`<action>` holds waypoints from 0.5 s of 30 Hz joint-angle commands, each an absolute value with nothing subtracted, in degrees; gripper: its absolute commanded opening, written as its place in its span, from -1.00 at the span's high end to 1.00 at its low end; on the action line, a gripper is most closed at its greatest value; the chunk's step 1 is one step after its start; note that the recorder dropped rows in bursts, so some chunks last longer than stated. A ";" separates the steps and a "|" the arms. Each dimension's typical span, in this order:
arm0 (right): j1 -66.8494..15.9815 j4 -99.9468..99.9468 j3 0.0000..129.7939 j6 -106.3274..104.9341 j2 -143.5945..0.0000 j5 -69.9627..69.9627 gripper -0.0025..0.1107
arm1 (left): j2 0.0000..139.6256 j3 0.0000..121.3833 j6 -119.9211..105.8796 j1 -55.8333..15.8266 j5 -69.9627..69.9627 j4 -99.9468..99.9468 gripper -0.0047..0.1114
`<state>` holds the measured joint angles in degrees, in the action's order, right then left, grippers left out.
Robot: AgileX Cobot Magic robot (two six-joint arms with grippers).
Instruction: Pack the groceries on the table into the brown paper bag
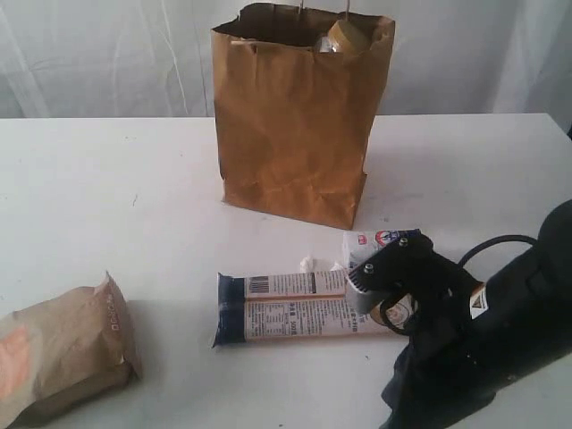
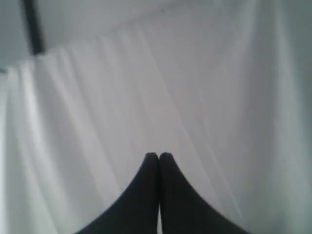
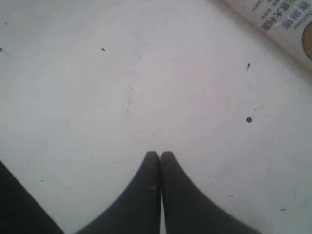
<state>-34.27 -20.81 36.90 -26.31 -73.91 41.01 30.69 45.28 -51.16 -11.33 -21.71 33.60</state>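
The brown paper bag [image 1: 293, 134] stands upright at the back middle of the table [image 1: 107, 197]. A clear jar with a mustard-yellow lid [image 1: 347, 37] shows in the bag's open top. In front of the bag lie the long dark-blue-and-white packet [image 1: 295, 308] and the small blue-white packet [image 1: 375, 243]. The brown pouch with an orange mark [image 1: 58, 353] lies at the front left. My right arm [image 1: 500, 331] reaches in from the lower right, over the long packet's right end. My right gripper [image 3: 160, 153] is shut and empty above bare tabletop, with a packet's edge [image 3: 282, 24] beside it. My left gripper [image 2: 158, 155] is shut and empty, facing a white curtain.
Small white crumbs [image 1: 308, 264] lie between the bag and the long packet. A white curtain [image 1: 107, 54] hangs behind the table. Dark specks [image 3: 248, 119] dot the tabletop under the right gripper. The left arm is out of the exterior view.
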 commanded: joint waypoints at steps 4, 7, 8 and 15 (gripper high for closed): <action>-34.26 -21.60 36.61 -26.79 -73.81 43.92 0.96 | 55.81 53.40 -53.53 -8.73 9.31 46.07 0.92; -34.26 -23.10 36.61 -26.79 -73.81 46.70 0.96 | 63.33 53.28 -45.23 -5.72 15.51 42.44 0.92; -34.26 -23.57 36.61 -26.79 -73.81 47.32 0.96 | 64.75 53.28 -41.60 -4.50 17.49 40.51 0.92; -34.26 -29.15 36.61 -27.41 -73.81 47.10 0.96 | 67.98 52.24 -4.84 3.34 37.92 5.64 0.92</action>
